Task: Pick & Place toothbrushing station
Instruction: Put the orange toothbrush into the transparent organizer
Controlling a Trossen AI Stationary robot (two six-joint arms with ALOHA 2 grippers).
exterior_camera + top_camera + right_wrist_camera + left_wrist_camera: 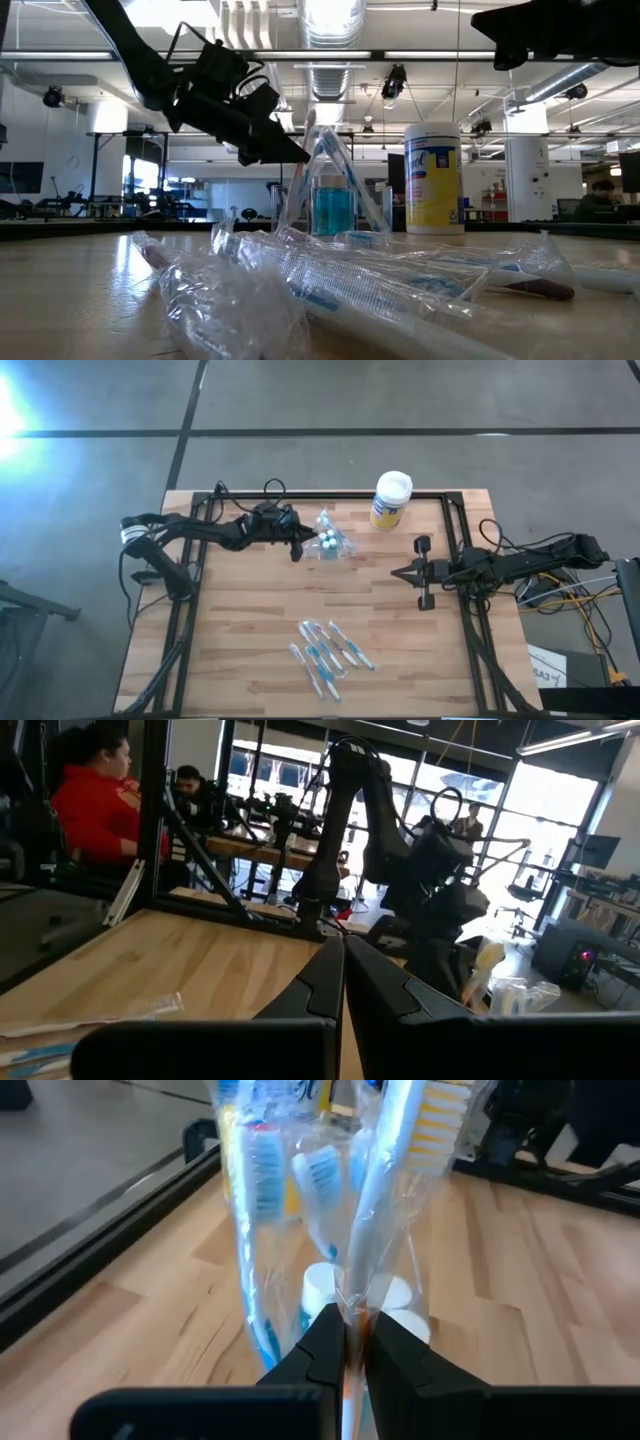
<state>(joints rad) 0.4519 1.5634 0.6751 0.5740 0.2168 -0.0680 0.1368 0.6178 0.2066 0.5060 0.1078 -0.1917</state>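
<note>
So we're mid-placement here, as far as we can judge. The left claw (296, 547) is over the far-middle part of the table (250, 630), right beside the white-capped bottles, and it's pinched tight on a wrapped toothbrush (385, 1190). In the left wrist view we see the wrapper squeezed between the fingers (325, 1350), with the brush head pointing up and the white-capped bottles standing on the table just past the tips. Around the bottles there are already a couple of other wrapped brushes, standing at a slant.

The right claw (400, 573) is fully closed on nothing and parked over the right side of the table, well apart from the action.

A bunch of wrapped toothbrushes (325, 648) lie loose at the near edge, so we reckon the job is only partly done. The yellow canister (390, 500) stands just beyond the bottles and isn't involved.

Next move, we think: make sure the handle end rests on the table beside the bottles, then let go gently so the bottles don't tip, and pull away without dragging the wrapper.
</note>
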